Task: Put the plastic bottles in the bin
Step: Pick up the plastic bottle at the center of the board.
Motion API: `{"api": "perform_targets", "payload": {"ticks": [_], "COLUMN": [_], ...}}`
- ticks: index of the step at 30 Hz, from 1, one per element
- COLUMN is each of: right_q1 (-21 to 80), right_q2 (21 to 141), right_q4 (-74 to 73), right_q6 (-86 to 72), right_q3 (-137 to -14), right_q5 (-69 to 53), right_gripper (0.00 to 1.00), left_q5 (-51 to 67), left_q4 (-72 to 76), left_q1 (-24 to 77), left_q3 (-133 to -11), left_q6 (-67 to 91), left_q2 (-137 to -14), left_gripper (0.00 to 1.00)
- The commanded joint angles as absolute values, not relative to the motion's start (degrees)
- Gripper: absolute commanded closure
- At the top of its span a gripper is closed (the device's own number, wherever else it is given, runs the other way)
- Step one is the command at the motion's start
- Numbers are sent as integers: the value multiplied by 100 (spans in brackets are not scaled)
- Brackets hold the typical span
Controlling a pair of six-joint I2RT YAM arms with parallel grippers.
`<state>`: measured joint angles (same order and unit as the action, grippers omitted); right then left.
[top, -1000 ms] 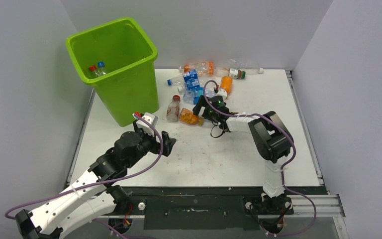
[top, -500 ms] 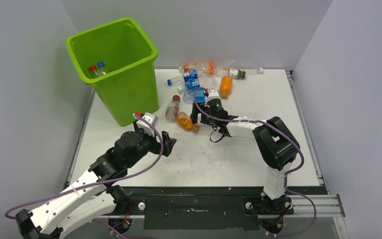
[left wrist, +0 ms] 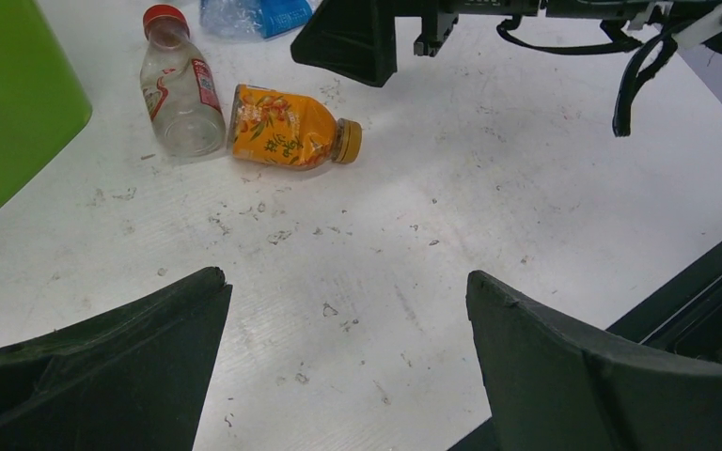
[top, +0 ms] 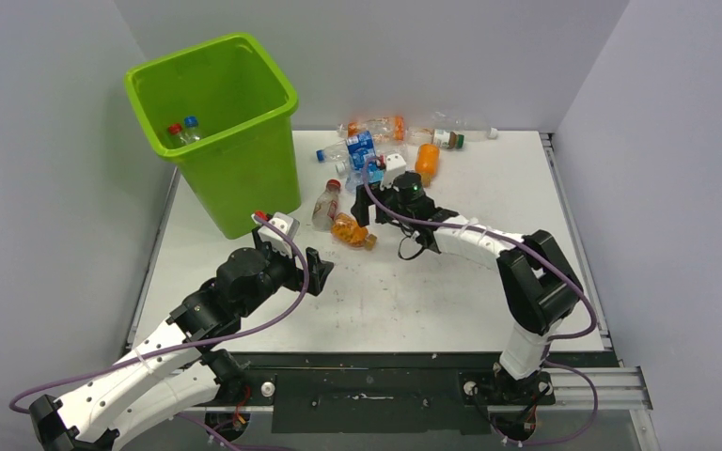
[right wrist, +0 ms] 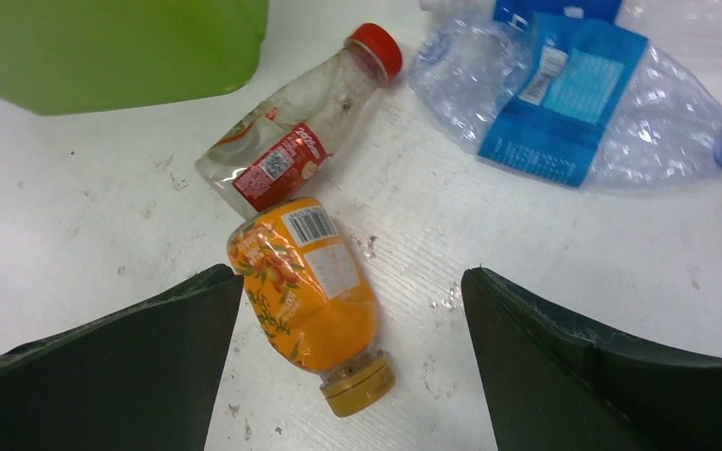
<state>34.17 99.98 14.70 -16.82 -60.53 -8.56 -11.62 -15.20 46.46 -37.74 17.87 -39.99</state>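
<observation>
White counter [top: 414, 291], grey walls. 1 lime-green bin [top: 244, 178] at far left, with 2 bottles [top: 185, 130] inside, red and blue caps. Heap of bottles [top: 362, 148] at the back, count unclear. 1 orange bottle [right wrist: 310, 291], gold cap, lies flat, long axis diagonal, cap toward near right, base just beside 1 red-capped bottle [right wrist: 291, 141]. Right fingers [right wrist: 103, 376] wide, above the table near the orange bottle, not gripping. Left fingers [left wrist: 103, 366] wide, empty.

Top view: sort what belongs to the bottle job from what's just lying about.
Job: bin; two bottles inside it; orange bottle; red-capped bottle; bottle heap behind.
Just there: table; specks on it.
</observation>
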Motion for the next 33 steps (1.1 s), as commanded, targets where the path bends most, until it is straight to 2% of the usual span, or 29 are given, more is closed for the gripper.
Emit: {"api": "perform_targets", "payload": {"ticks": [1,7,11,16,23,26,29,33], "right_q1": [3621,3772,4026,4062,4076,4078,4085,4071], "right_q2": [10317,10829,11170,11500,11796,11749,11561,11036], "right_q4": [670,25,-505,-586,-662,-514,-217,428], "right_q6": [-770,-263,-45,-44,-58,-141,-268,-534], "right_q3": [-6911,-7503,-7940,-8135,-8273,-8139,-7813,-7221], "right_q5": [-1339,-1296,-795,-637,-711,-717,-721,-606], "right_gripper": [10,10,10,10,1,15,36,54], "left_q5": [-1056,-1089,-1028,-1044,-1050,-1055,-1047,-1104], "left_q4": [-1239,-1252,-1222,-1243,-1228,-1235,-1222,-1206], "left_q1": [4668,4670,4670,4673,4670,4675,4669,4674], "left_q3": [-3842,-3833,-3829,-3828,-3819,-3828,-3822,-3816], "left_q6": [1863,1859,1872,1881,1872,1872,1872,1881], "left_q2": [-3996,-3994,-4016,-4022,-4015,-4025,-4032,-4014], "left_gripper": [4,4,4,4,4,4,4,4]}}
